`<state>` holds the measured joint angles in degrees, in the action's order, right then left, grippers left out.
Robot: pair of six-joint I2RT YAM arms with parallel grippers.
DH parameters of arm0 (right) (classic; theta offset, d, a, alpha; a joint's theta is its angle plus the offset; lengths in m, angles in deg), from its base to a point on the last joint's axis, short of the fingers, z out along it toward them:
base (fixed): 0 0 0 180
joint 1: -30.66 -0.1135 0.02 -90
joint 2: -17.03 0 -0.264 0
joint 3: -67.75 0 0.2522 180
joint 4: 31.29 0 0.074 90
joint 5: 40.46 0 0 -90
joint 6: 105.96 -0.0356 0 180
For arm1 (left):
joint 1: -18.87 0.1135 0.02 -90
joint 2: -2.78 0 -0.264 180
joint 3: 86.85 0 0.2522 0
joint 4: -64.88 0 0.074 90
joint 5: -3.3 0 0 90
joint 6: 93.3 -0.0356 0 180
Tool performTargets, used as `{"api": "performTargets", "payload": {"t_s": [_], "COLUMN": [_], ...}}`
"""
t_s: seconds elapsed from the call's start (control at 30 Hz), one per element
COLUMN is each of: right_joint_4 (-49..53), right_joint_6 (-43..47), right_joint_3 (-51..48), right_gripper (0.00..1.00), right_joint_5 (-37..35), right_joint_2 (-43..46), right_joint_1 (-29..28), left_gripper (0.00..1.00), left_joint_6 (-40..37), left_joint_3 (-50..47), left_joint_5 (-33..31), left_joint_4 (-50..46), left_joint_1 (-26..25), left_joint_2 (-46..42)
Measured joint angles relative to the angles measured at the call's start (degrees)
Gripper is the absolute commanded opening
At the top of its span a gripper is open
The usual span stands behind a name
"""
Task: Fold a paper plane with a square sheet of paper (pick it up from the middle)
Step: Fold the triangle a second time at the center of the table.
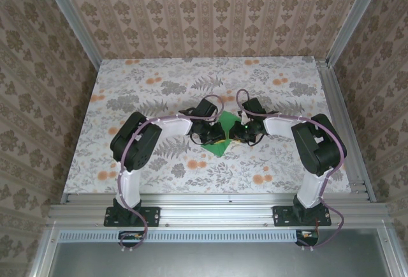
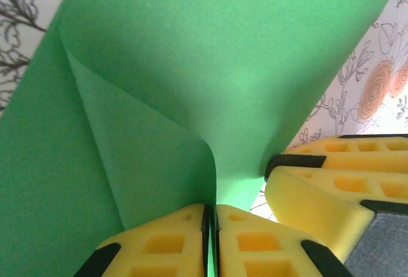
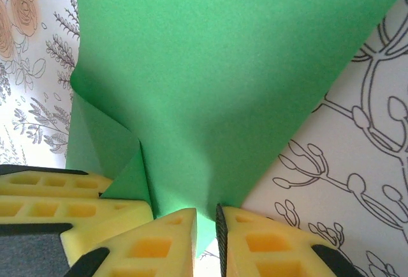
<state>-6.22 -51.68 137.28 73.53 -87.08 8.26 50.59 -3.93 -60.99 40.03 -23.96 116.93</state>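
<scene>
The left gripper [image 2: 211, 212] is pinching a raised ridge of the square sheet of paper [image 2: 210, 53], fingers nearly together. The right gripper [image 3: 205, 214] is straddling the ridge, fingers slightly apart; grip unclear. The sheet is lying mid-tabletop [image 1: 159, 79].

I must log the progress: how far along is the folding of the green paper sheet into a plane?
Done: the thin bright-green square sheet of paper is pinched up from the floral table and bends in soft curves. In hand: the left gripper is nearly shut on it; the right gripper straddles it, with a slim gap showing. Left: the folds themselves; it is no pointed dart yet.
</scene>
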Motion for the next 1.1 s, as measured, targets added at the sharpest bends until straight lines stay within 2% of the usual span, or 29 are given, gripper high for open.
{"api": "performTargets", "payload": {"t_s": [0.7, 0.9, 1.1], "right_joint_4": [-0.1, -0.5, -0.5], "right_joint_6": [0.0, 0.0, 0.0], "right_joint_3": [-0.2, -0.4, -0.4], "right_gripper": [0.20, 0.20, 0.20], "right_joint_5": [0.0, 0.2, 0.2], "right_joint_2": [0.0, 0.0, 0.0], "right_joint_1": [0.0, 0.0, 0.2], "left_gripper": [0.14, 0.22, 0.35], "left_joint_6": [-0.8, -0.8, -0.9], "left_joint_3": [0.4, 0.3, 0.2], "left_joint_5": [-0.6, -0.5, 0.2], "left_joint_4": [0.0, 0.7, 2.0], "left_joint_1": [0.0, 0.0, 0.0], "left_joint_2": [0.4, 0.4, 0.4]}}
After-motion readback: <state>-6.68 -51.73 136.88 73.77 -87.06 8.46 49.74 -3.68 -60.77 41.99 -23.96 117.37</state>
